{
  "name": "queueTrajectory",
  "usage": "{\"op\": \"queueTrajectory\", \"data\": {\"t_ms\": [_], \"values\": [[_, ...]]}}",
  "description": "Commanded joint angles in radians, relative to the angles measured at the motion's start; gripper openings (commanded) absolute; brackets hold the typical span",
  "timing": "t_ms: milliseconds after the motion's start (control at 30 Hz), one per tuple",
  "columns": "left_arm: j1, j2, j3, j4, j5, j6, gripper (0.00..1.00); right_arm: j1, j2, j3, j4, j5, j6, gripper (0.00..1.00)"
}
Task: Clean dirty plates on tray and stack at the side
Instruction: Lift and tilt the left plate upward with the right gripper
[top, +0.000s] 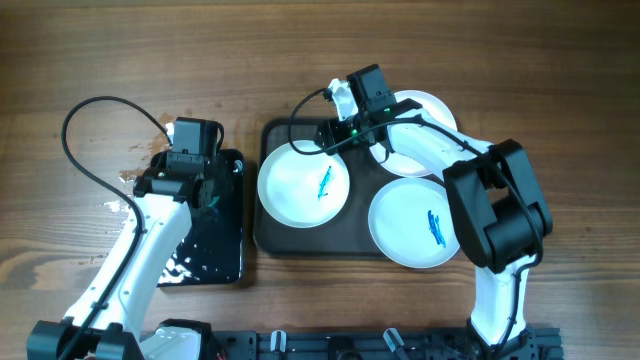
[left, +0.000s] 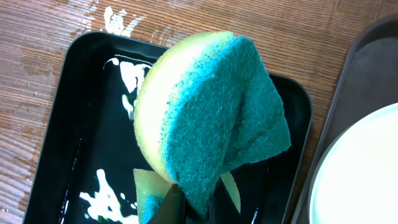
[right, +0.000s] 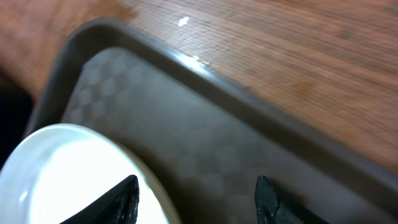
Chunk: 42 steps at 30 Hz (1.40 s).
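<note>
Seeing left gripper (left: 191, 204) pinched shut on a round yellow foam sponge with teal scrub face (left: 211, 118), held tilted above a small glossy black rectangular tray (left: 81, 106) streaked with white suds. Counting 3 round white plates on the large dark grey-brown textured tray (top: 275, 238): left plate (top: 290, 190) flat inside, blue scribble at centre; near-right plate (top: 400, 225) with blue scribble, lapping over near rim; far-right plate (top: 425, 105) poking past far rim, mostly hidden under right arm, marks not readable. Seeing right gripper (right: 196, 202) spread apart, nothing between fingers, low over tray's far side, 1 fingertip (right: 121, 199) above a plate rim, which plate unclear.
</note>
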<state>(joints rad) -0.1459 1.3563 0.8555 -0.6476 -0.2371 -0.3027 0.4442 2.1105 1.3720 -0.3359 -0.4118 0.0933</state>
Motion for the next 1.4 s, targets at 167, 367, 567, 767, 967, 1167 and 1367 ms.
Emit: {"op": "queueTrajectory", "data": {"t_ms": [167,367,567,767,967,1167,1367], "values": [[-0.003,-0.014,-0.004,0.004,0.006,-0.020,0.04,0.001,0.025,0.048,-0.029,-0.084,-0.061,0.54],[-0.003,-0.014,-0.004,0.005,0.006,-0.020,0.04,0.002,0.026,0.042,-0.129,-0.037,-0.066,0.46],[-0.003,-0.014,-0.004,0.005,0.006,-0.020,0.04,0.002,0.026,0.042,-0.134,-0.003,0.018,0.04],[-0.003,-0.014,-0.004,0.008,0.006,-0.020,0.04,0.002,0.026,0.042,-0.142,0.019,0.208,0.04],[-0.003,-0.014,-0.004,0.038,0.014,-0.020,0.04,0.002,0.025,0.042,-0.221,0.132,0.371,0.04],[-0.003,-0.014,-0.004,0.047,0.018,-0.020,0.04,0.003,-0.016,0.042,-0.292,0.167,0.360,0.04],[-0.003,-0.014,-0.004,0.058,0.018,-0.020,0.04,0.009,-0.122,0.042,-0.384,0.343,0.388,0.04]]}}
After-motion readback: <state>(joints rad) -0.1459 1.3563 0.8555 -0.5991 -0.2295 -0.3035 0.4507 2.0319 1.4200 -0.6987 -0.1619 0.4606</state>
